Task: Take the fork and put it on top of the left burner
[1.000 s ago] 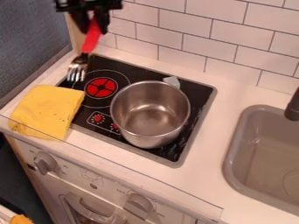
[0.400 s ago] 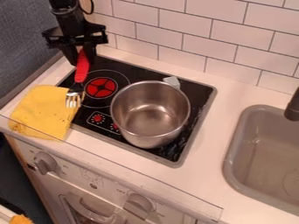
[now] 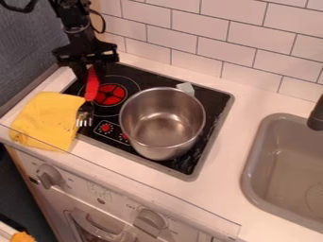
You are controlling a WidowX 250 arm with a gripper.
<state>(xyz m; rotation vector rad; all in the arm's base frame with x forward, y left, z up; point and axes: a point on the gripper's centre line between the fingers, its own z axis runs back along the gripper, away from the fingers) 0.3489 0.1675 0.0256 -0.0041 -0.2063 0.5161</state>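
A: "Where was the pincer (image 3: 91, 75) at this moment, please?"

B: "It hung over the back left part of the stove (image 3: 148, 80), and the arm (image 3: 77, 28) came down to it from the upper left."

A: "Was it holding something?"

B: "Yes, its fingers were closed around the red handle of the fork (image 3: 92, 87) — the metal tines pointed down toward the front."

A: "And was the fork on the left burner (image 3: 109, 94)?"

B: "In the view, the handle crossed the left side of the burner's ring. The tines were more to the front, just beside the right edge of the yellow cloth (image 3: 47, 120). I cannot tell if the fork touched the stove."

A: "What else was there?"

B: "A metal pot (image 3: 163, 125) stood upright on the right part of the stove. The cloth lay partly on the stove's left edge and partly on the white desk (image 3: 221, 189). The grey sink (image 3: 251, 165) was farther right — with a dark tap (image 3: 317, 116) at its side."
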